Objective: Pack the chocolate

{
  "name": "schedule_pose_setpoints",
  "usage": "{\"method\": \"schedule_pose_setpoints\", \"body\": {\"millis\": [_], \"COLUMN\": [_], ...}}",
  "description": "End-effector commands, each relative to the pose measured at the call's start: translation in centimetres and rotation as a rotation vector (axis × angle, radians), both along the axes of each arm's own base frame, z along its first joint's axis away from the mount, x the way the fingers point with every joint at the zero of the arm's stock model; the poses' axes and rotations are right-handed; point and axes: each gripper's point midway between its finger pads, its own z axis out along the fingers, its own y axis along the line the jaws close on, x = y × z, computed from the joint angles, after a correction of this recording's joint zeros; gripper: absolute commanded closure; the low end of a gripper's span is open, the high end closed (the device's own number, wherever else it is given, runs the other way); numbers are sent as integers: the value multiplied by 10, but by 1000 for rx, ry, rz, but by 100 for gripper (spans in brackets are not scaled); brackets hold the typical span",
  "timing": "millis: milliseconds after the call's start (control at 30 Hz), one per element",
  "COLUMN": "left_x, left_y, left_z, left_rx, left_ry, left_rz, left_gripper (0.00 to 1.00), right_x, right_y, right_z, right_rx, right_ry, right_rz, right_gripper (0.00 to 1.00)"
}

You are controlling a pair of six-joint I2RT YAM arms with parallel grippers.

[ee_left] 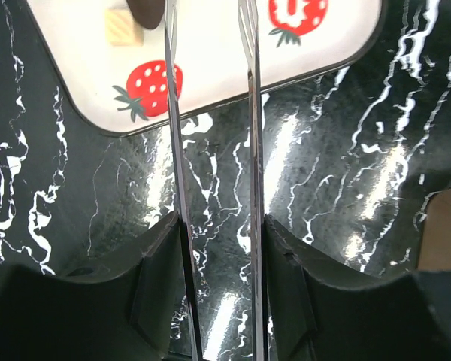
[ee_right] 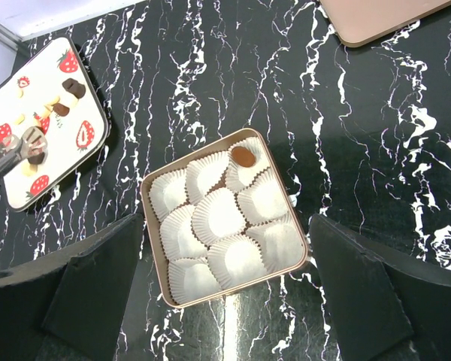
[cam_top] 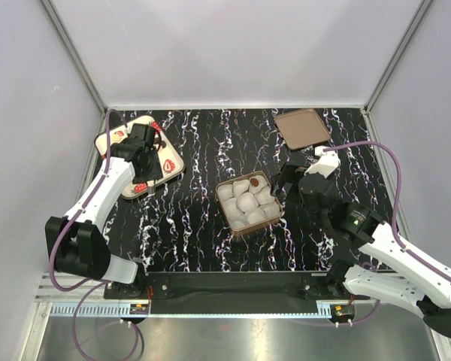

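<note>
A white tray with strawberry prints [cam_top: 171, 163] at the far left holds several small dark and cream chocolates [ee_right: 74, 86]. My left gripper [cam_top: 139, 159] carries two thin metal blades over this tray [ee_left: 323, 53]. The blades stand apart with nothing between them [ee_left: 208, 15]. A dark chocolate [ee_left: 146, 9] lies just outside the left blade, with a cream one [ee_left: 124, 26] beside it. A square box [cam_top: 244, 232] of white paper cups sits mid-table, with one brown chocolate [ee_right: 243, 156] in its far-right cup [cam_top: 254, 181]. My right gripper [cam_top: 286, 184] is open and empty above the box [ee_right: 225, 218].
The box's flat brown lid [cam_top: 303, 128] lies at the far right of the black marbled table and also shows in the right wrist view [ee_right: 376, 15]. White walls close in the table on three sides. The arm bases stand at the near edge.
</note>
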Motion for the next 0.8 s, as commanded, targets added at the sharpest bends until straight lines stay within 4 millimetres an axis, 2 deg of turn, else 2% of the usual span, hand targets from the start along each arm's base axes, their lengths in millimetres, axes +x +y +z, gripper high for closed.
{"method": "schedule_pose_setpoints", "body": {"millis": [0, 233, 567, 767], "left_x": [5, 0, 0, 4], "left_y": [11, 25, 30, 30], "left_z": [6, -6, -26, -30], "left_rx": [-2, 31, -29, -56], "left_ry": [-56, -32, -5, -8], "left_rz": [41, 86, 110, 104], "left_gripper": [51, 51, 51, 51], "right_x": [4, 2, 1, 1], "right_y": [0, -3, -6, -6], "right_z": [14, 15, 16, 17], "right_rx": [40, 38, 43, 45], "right_ry": [-46, -50, -50, -53], "right_rz": [-5, -8, -14, -17], "right_gripper": [0, 0, 0, 0]}}
